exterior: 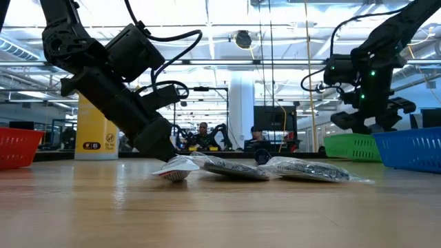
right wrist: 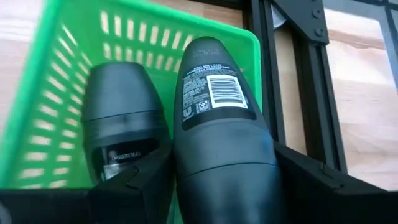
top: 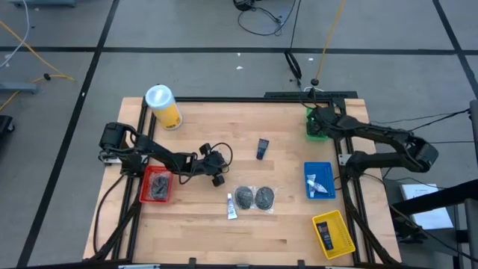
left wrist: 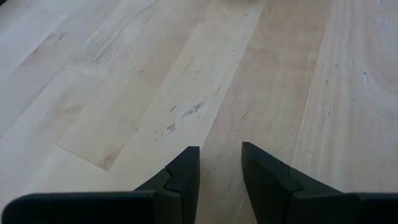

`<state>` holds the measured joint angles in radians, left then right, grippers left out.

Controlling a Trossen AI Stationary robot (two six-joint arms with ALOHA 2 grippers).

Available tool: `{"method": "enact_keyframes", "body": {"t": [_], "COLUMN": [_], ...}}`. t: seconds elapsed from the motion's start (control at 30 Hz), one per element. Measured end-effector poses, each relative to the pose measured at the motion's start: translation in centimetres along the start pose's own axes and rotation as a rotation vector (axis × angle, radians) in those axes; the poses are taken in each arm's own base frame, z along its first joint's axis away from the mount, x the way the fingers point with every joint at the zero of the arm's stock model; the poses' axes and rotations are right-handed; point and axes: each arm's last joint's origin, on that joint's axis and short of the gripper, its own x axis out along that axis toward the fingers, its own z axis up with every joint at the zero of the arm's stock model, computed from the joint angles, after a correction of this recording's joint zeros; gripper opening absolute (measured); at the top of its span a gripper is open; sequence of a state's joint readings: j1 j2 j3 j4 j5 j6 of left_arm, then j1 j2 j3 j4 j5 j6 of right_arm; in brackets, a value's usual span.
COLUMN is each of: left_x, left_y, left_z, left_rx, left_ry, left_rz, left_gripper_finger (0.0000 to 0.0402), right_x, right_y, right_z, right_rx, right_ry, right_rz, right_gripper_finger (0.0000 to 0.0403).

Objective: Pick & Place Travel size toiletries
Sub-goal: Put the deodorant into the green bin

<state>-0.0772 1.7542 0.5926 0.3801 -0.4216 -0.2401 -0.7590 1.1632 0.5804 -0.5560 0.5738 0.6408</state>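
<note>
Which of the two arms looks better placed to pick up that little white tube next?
Probably the left: its gripper hangs open near the white tube, while the right gripper holds a dark bottle over the green bin.

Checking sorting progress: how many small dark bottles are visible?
2: one held by the right gripper over the green bin, bottle; one inside it. Others may be hidden.

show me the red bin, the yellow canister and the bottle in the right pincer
red bin (top: 143, 196): high view, on its lower rim
yellow canister (top: 169, 114): high view, on its yellow side
bottle in the right pincer (right wrist: 214, 118): right wrist view, on its dark body below the barcode
</note>
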Motion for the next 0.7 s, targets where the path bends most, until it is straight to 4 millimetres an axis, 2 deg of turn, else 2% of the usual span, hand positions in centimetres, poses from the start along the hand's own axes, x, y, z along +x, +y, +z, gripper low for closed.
{"method": "enact_keyframes", "body": {"t": [0.27,0.57,0.7], "left_x": [0.00,0.00,0.00], "left_y": [-0.03,-0.03,-0.03], "left_z": [0.06,0.06,0.05], "left_rx": [-0.004,0.000,-0.002], "left_ry": [-0.005,-0.005,-0.004], "left_rz": [-0.006,-0.007,-0.007], "left_gripper_finger": [0.0120,0.0120,0.0120], "right_x": [0.55,0.36,-0.32], "right_y": [0.64,0.87,0.64], "right_z": [0.23,0.47,0.82], "right_rx": [-0.047,-0.067,-0.037], "right_ry": [-0.002,-0.014,-0.058], "right_rz": [0.026,0.086,0.110], "right_gripper_finger": [0.0226,0.0294,0.0307]}}
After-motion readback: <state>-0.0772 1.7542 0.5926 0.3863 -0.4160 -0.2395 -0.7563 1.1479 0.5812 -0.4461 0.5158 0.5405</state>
